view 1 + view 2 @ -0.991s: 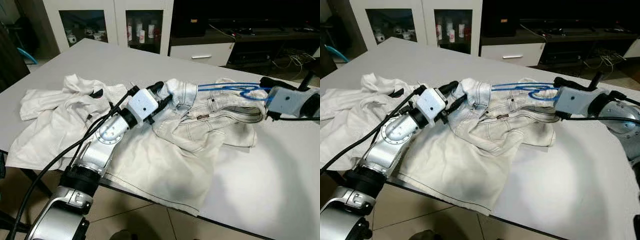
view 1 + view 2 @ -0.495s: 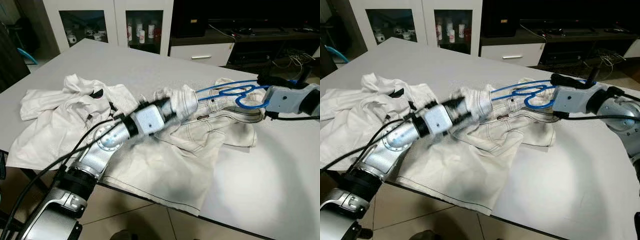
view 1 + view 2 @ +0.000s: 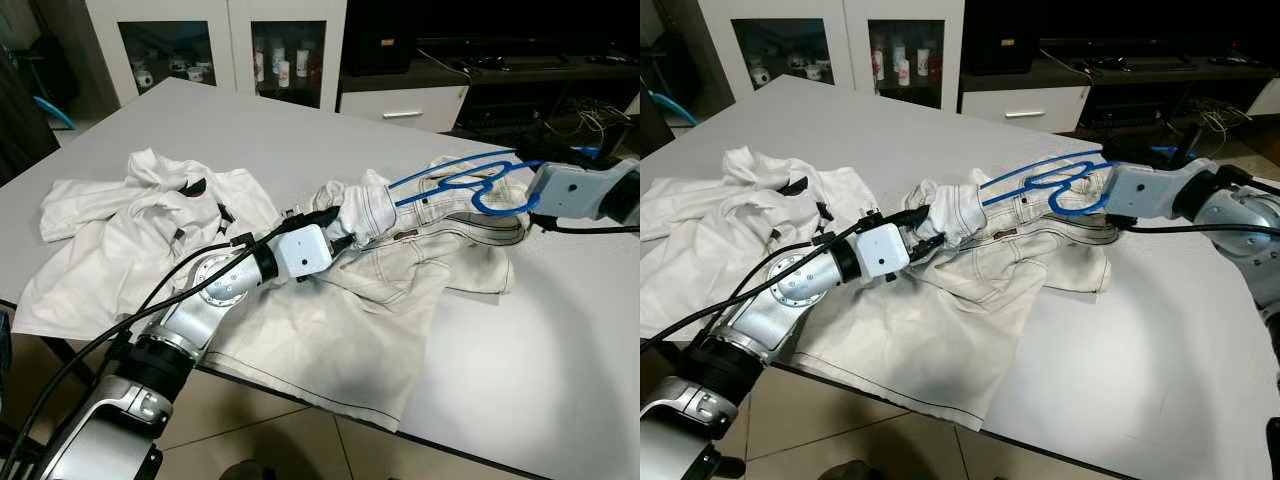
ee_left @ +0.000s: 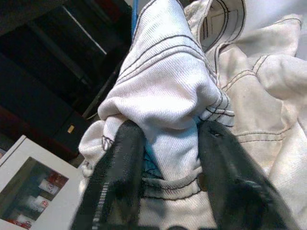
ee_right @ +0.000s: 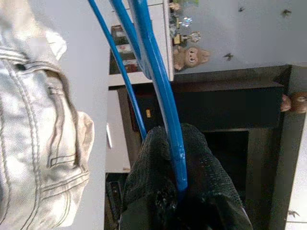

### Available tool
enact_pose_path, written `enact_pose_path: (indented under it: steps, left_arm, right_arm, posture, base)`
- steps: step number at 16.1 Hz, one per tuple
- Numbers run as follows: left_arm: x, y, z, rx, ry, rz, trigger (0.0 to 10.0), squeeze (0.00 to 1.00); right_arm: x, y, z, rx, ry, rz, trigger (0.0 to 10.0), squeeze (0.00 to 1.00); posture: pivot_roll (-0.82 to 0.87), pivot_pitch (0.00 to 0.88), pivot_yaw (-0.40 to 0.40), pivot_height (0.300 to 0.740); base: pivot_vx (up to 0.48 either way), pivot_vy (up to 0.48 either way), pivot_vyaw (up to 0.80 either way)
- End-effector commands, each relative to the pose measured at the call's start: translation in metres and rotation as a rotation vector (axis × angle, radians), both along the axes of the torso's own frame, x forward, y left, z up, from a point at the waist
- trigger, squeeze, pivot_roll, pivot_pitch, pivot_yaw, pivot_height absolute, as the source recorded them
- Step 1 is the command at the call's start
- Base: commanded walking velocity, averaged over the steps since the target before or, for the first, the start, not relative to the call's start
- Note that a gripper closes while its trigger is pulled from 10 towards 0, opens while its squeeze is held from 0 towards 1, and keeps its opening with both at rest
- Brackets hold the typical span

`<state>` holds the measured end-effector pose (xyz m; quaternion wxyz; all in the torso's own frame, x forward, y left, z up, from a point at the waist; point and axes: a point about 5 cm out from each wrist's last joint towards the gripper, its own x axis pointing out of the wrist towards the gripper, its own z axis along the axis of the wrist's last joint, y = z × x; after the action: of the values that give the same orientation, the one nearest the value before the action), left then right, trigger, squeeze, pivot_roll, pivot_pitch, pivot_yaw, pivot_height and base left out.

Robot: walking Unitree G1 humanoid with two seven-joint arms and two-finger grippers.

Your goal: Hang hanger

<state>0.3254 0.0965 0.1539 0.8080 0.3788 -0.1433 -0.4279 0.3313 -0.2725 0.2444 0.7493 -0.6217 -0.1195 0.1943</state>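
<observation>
Right gripper clamped, left open, hanger [image 3: 455, 181] (far end hidden), jeans [image 3: 420, 250]

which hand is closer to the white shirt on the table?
Left. The left hand is open around the jeans right beside the white shirt; the right hand holds the blue hanger beyond the jeans.

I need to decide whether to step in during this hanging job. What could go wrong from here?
1. The left gripper is open around a bunched fold of the white jeans; the cloth may slip out.
2. The right gripper holds the blue hanger by a thin bar, so it could twist or slide.
3. The jeans lie partly over the white shirt; lifting might drag it along.
</observation>
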Motion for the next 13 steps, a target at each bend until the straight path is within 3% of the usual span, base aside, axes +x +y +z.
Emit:
enact_pose_path:
  steps: [1, 4, 7, 9, 13]
  left_arm:
    - [-0.001, -0.001, -0.003, 0.037, 0.017, -0.024, 0.0, 0.00]
    - [-0.002, 0.001, -0.007, 0.056, 0.024, -0.018, 0.0, 0.00]
    - [0.007, 0.005, 0.001, -0.004, -0.011, 0.065, 0.0, 0.00]
    - [0.008, 0.007, 0.000, 0.002, -0.001, 0.076, 0.0, 0.00]
    - [0.007, 0.007, -0.005, 0.009, 0.013, 0.078, 0.0, 0.00]
  right_arm:
    - [0.001, -0.008, 0.018, 0.070, -0.074, -0.035, 10.0, 0.00]
    - [0.003, -0.025, 0.022, 0.139, -0.102, -0.122, 10.0, 0.00]
    - [0.005, -0.033, 0.015, 0.230, -0.107, -0.189, 10.0, 0.00]
    - [0.005, -0.039, 0.011, 0.280, -0.097, -0.225, 10.0, 0.00]
    - [0.002, -0.046, 0.010, 0.344, -0.035, -0.208, 10.0, 0.00]
  posture:
    - [0.05, 0.000, -0.033, 0.723]
    - [0.05, 0.000, -0.034, 0.723]
    - [0.05, 0.000, -0.036, 0.723]
    - [0.05, 0.000, -0.036, 0.723]
    - [0.05, 0.000, -0.036, 0.723]
  base:
    - [0.000, 0.000, 0.00]
    - [0.000, 0.000, 0.00]
    - [0.000, 0.000, 0.00]
    - [0.000, 0.000, 0.00]
    - [0.000, 0.000, 0.00]
